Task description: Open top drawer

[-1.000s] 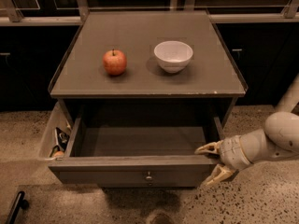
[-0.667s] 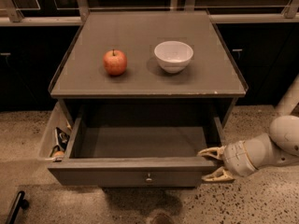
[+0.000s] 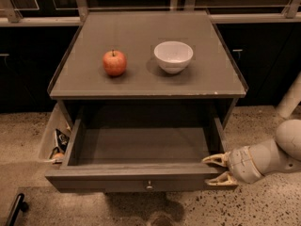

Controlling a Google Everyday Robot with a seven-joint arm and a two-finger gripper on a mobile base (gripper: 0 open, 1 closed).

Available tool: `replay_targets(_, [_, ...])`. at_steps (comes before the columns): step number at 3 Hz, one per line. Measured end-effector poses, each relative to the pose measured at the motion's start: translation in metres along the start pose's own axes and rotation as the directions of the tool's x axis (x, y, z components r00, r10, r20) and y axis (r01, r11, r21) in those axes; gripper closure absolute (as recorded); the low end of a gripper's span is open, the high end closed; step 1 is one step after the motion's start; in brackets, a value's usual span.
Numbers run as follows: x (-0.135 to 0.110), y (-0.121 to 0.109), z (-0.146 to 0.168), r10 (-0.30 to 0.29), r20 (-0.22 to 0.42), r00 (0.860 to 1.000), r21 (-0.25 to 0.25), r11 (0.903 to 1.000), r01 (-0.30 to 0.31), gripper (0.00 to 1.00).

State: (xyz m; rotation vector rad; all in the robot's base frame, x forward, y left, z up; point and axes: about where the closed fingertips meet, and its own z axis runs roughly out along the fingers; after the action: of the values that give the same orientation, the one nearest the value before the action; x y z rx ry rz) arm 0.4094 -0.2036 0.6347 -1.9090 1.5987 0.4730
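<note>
Camera view, one frame, inspected for task progress.

Top drawer (image 3: 141,147): pulled well out of cabinet toward 6 o'clock. Grey interior exposed and looks bare as far as visible. Front panel lies across lower frame, small round knob (image 3: 149,185) at its centre. Judged: opening essentially done; drawer appears at or near full travel, though stop not visible, so cannot confirm.

Gripper (image 3: 219,169): at drawer's front right corner, approx. 4 o'clock from drawer centre, arm entering from 3 o'clock. Fingers moderately spread, gripping the drawer front; upper tip sits at front panel's top edge, lower tip just beside panel's right end. Not on knob.

Remaining, as judged: release/clear the corner and back arm away toward 3 o'clock. No further pull looks necessary.

Other items: apple (image 3: 114,62) and white bowl (image 3: 173,56) on cabinet top (image 3: 141,86), well apart, both upright. Side pocket (image 3: 55,140) at 9 o'clock holds small objects, not identifiable.
</note>
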Motion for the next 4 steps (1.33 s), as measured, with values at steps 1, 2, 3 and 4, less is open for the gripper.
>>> replay_targets(1, [0.0,0.0,0.0,0.0,0.0,1.0,0.0,1.0,0.0,0.81])
replay_targets(2, [0.0,0.0,0.0,0.0,0.0,1.0,0.0,1.0,0.0,0.58])
replay_targets(3, [0.0,0.0,0.0001,0.0,0.0,1.0,0.0,1.0,0.0,0.35])
replay_targets(4, [0.0,0.0,0.0001,0.0,0.0,1.0,0.0,1.0,0.0,0.12])
